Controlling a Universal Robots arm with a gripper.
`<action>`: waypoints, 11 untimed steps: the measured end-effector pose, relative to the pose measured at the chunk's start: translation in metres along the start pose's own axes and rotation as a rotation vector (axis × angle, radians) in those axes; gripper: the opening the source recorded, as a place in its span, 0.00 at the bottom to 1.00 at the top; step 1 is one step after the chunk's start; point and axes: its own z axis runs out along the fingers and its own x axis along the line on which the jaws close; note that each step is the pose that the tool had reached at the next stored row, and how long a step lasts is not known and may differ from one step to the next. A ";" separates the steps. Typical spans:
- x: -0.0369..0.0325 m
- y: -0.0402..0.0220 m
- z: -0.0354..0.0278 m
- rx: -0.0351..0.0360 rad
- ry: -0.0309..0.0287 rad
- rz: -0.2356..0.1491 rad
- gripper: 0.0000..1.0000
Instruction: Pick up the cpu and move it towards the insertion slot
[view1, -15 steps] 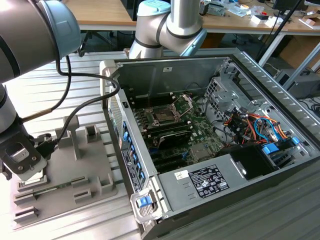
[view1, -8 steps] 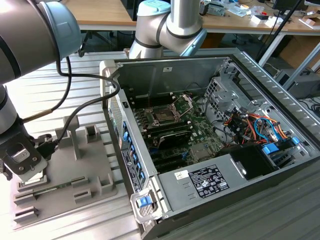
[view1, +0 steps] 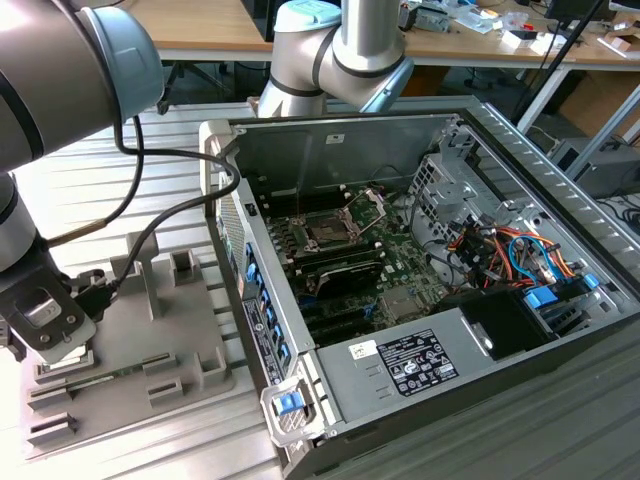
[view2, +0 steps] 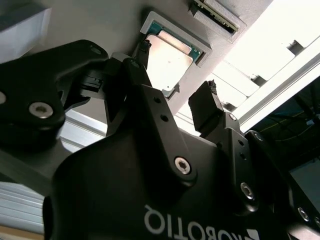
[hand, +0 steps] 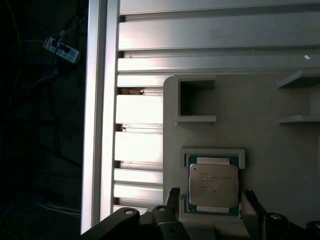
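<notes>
the cpu (hand: 213, 185), a small flat square chip with a pale silver-white metal top and a thin green edge, lies flat and top up in a shallow raised-rim square pocket of the grey plastic tray (hand: 260, 110). the insertion slot (view1: 325, 232), a square dark socket in a silver metal frame, sits on the green board (view1: 405, 262) inside the open computer case (view1: 330, 150). its hinged wire-framed plate is swung up and open. it is well apart from the tray, toward the exterior view's right.

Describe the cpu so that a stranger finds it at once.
On the exterior view's left of the computer case lies a grey tray. In its raised square frame, between the gripper's open jaws, sits the cpu: a pale silver, green-rimmed square, unlike the empty pocket nearby.
</notes>
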 end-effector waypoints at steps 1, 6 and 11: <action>0.0000 0.0000 0.0003 0.0000 -0.0001 0.000 0.60; -0.0003 -0.0001 0.0021 0.0000 -0.0001 0.000 0.60; -0.0007 -0.0001 0.0040 0.0000 -0.0001 0.000 0.60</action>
